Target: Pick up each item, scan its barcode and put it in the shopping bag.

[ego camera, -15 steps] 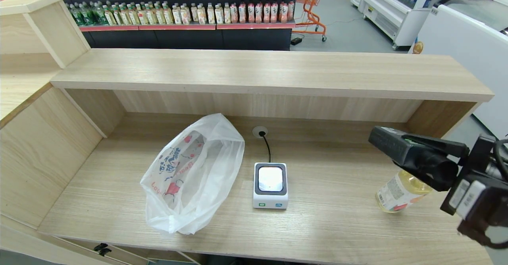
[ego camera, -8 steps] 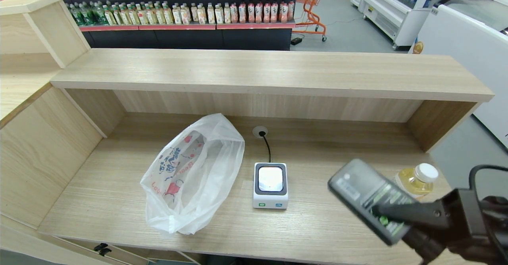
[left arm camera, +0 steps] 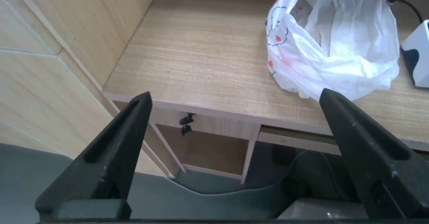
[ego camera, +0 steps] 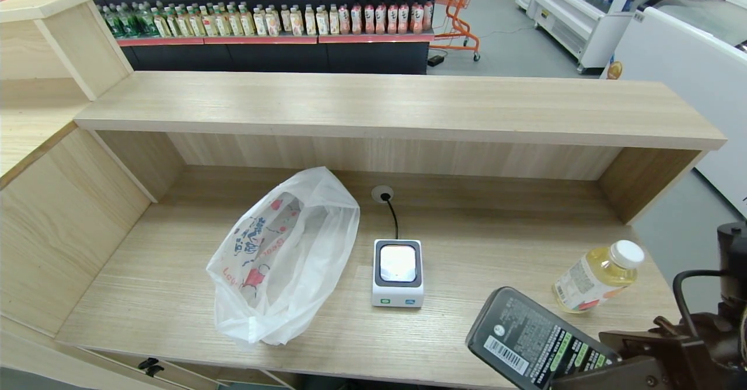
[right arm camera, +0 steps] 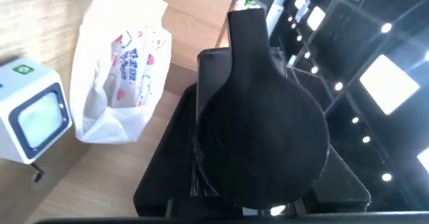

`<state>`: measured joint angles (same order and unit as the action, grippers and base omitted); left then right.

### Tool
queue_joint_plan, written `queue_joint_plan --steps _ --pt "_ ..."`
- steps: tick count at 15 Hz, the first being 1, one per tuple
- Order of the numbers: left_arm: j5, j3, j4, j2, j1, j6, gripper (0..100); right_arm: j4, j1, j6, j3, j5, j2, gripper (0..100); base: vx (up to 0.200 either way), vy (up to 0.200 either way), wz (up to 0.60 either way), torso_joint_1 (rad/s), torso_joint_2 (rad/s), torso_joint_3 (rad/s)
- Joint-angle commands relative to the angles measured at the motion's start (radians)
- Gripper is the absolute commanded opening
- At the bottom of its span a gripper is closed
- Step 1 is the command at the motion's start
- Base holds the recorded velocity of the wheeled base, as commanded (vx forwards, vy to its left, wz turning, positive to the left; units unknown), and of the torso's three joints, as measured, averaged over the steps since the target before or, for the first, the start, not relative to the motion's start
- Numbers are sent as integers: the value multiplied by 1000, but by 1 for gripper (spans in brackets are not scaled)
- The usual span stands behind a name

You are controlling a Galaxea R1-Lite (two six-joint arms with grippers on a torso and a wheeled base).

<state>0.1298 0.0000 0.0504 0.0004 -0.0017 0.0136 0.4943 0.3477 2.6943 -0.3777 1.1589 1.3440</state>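
Far left, off the front edge of the bench: left gripper, jaws spread wide. Left of centre on the bench: shopping bag, white plastic with red and blue print, slumped on its side. Just beside it, to the right: scanner, window facing up, black cable running to the back. Front right, over the bench edge: black pack, barcode label facing up, clamped in the jaws of right gripper. Behind the pack, far right on the bench: bottle of yellow drink, white cap.
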Motion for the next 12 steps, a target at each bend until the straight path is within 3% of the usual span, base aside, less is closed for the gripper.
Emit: queue_joint_plan --steps 1,12 --pt "1 0 0 0 0 0 100 0 2 15 -3 2 9 0 0 0 0 0 0 0" --pt "1 0 0 0 0 0 100 20 10 2 -29 2 37 0 0 0 0 0 0 0"
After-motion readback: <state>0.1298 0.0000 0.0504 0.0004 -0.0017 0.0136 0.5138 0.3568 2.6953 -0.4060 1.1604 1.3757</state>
